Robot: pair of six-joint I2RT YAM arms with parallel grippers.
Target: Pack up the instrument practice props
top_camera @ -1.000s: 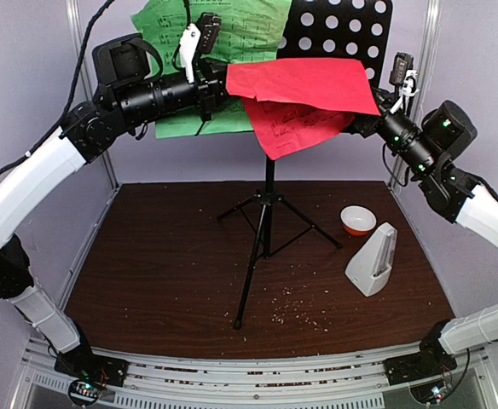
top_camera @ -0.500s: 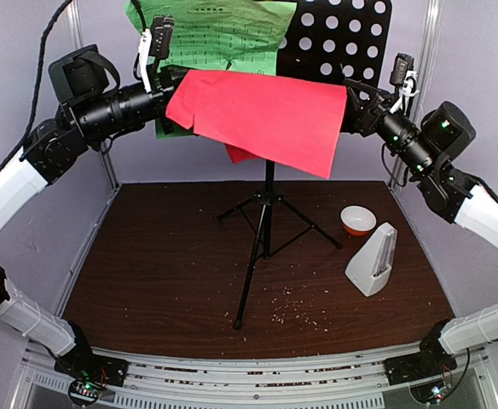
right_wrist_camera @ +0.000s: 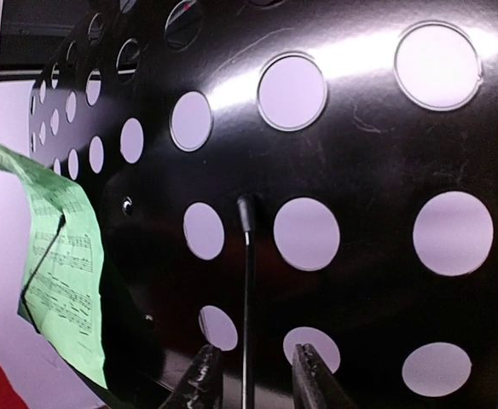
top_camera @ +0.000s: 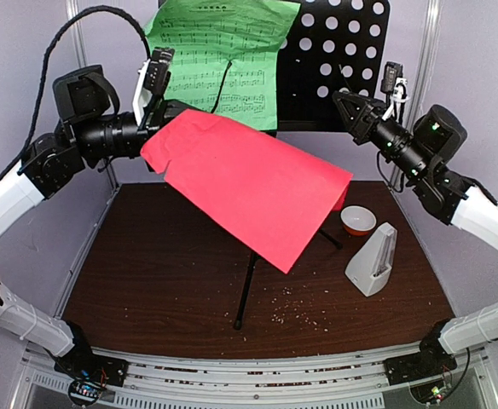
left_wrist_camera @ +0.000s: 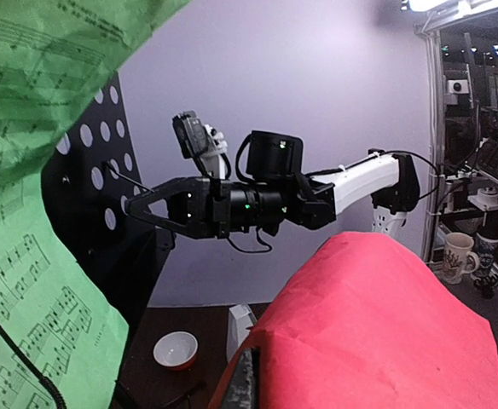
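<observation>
Two claws are raised high above the table [top_camera: 147, 256]. The left claw [top_camera: 177, 113] is clamped shut on an upper corner of the red music sheet [top_camera: 257, 192]. The sheet spreads away from that claw to its right and slopes downward in the air, hiding most of the stand's pole in the top view. Just above and beyond this claw, the green music sheet [top_camera: 219, 55] lies against the desk of the black perforated music stand [top_camera: 338, 51].

The right claw [top_camera: 338, 99] has its jaws parted a little and grips nothing. Its tips face the bare perforated face of the desk, which is close in front of them. In its own camera, a thin black rod [right_wrist_camera: 246, 281] on that face lines up with the gap between the fingers [right_wrist_camera: 313, 379]. Whether they touch it cannot be told. The green sheet hangs off to this claw's left.

Far below the right claw, the white pyramid metronome [top_camera: 373, 260] stands upright on the table. The orange-and-white bowl [top_camera: 357, 220] sits just beyond it. One tripod leg [top_camera: 243, 302] reaches the table beneath the red sheet's lowest corner, well below both claws.
</observation>
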